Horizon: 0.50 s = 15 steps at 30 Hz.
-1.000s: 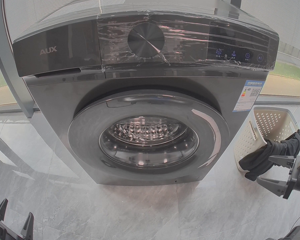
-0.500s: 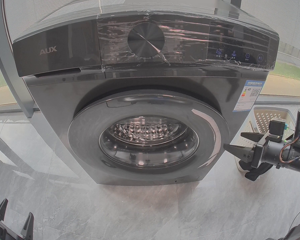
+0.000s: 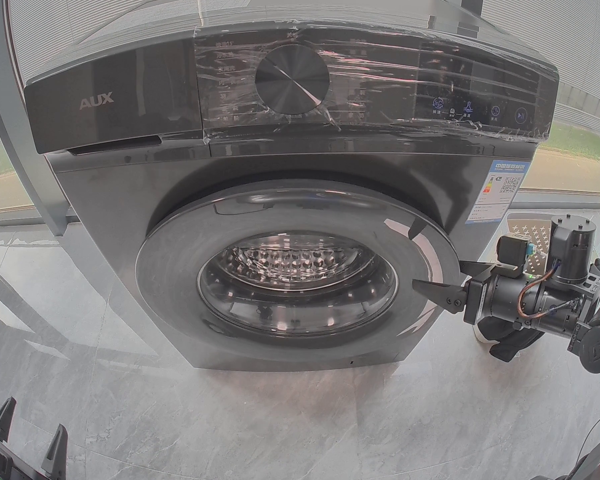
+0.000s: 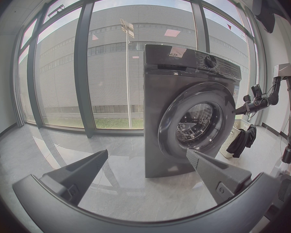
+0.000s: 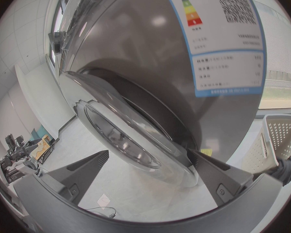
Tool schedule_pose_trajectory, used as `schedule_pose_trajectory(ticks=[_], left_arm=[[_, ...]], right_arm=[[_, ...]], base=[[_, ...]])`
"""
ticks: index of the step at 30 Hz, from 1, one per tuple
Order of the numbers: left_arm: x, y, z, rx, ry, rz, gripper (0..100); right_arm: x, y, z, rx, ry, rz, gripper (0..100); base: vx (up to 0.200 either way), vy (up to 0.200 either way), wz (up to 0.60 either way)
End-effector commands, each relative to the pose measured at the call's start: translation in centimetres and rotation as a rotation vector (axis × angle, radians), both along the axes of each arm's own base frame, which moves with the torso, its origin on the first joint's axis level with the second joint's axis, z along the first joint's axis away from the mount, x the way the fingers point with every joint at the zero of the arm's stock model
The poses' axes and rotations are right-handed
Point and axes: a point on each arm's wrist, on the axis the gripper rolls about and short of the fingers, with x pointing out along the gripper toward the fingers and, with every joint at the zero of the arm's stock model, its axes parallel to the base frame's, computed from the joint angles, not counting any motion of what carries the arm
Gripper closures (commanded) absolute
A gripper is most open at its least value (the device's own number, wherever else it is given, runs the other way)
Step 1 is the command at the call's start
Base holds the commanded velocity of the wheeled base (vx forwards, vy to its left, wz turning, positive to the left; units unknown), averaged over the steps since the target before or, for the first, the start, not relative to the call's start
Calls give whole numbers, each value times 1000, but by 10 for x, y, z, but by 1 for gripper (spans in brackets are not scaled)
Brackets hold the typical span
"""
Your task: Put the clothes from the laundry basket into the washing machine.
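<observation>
Right gripper [image 3: 450,281], jaws wide, at the grey steel washing machine's [image 3: 107,188] round door [image 3: 173,261] rim; left gripper [image 3: 30,431] likewise wide.

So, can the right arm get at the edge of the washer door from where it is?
Probably yes. The right gripper is open right at the right edge of the washing machine door, with nothing between them. The laundry basket stands to the machine's right, out of the way.
</observation>
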Motion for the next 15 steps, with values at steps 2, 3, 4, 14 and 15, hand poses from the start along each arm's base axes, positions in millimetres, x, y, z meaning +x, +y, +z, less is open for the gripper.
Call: schedule_pose_trajectory(ticks=[2, 3, 4, 14, 15], left_arm=[[0, 0, -5, 1, -2, 0, 0], [0, 0, -5, -1, -2, 0, 0], [0, 0, -5, -1, -2, 0, 0], [0, 0, -4, -1, -4, -1, 0], [0, 0, -4, -2, -4, -1, 0]], right_arm=[[-14, -2, -9, -6, 46, 12, 0], [-19, -4, -9, -8, 48, 12, 0], [-21, -5, -9, -10, 50, 14, 0], [-23, -7, -5, -7, 26, 8, 0], [-21, -6, -7, -9, 32, 9, 0]], base=[[0, 0, 0], [0, 0, 0], [0, 0, 0], [0, 0, 0], [0, 0, 0]])
